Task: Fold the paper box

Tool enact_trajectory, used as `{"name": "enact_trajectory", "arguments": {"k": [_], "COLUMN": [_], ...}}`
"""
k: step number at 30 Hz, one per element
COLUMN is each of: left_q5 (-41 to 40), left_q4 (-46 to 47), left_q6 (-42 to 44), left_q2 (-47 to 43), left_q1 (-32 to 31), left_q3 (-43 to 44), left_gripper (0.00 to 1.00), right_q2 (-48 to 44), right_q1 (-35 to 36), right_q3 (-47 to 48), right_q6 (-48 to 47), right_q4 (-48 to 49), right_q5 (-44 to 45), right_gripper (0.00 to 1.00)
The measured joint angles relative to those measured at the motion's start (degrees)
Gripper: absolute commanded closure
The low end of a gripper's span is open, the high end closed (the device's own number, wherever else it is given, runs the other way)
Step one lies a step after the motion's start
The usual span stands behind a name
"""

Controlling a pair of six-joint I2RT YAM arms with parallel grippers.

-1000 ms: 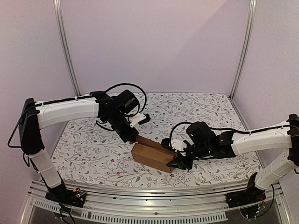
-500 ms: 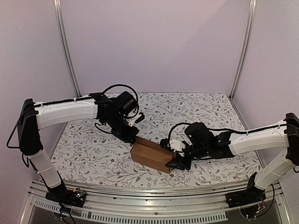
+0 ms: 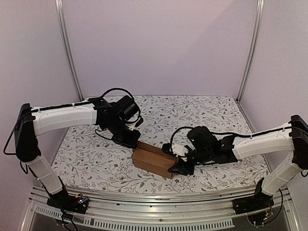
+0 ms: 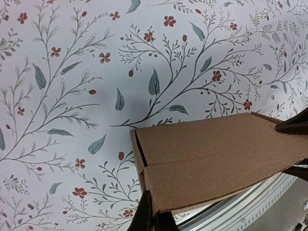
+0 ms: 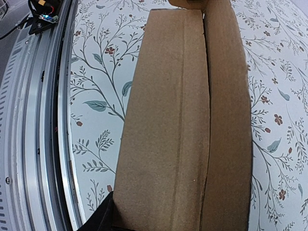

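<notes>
The paper box point(image 3: 155, 161), a slim brown cardboard carton already folded into shape, is lying on the floral tablecloth point(image 3: 86, 154) near the front edge of the table, between the two arms. The right gripper point(image 3: 179, 162) is clamping the box's right end, its jaws standing partly open around the cardboard, with one dark finger point(image 5: 103, 219) showing against the near side of the box in the wrist view. The left gripper point(image 3: 129, 141) is closed on the cardboard at the box's left end, its fingertips on either side of the edge.
</notes>
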Motion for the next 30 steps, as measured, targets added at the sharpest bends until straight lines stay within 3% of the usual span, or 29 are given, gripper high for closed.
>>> {"name": "enact_trajectory", "arguments": {"k": [30], "left_q5": [-6.1], "left_q4": [8.2], "left_q6": [-6.2], "left_q2": [-6.6], "left_q1": [-3.4], "left_q3": [-9.9], "left_gripper": [1.00], "right_q2": [0.3], "right_q1": [0.2], "right_q3": [0.3], "right_q6": [0.1], "right_q4": [0.0], "right_q5": [-0.3], "right_gripper": [0.83]}}
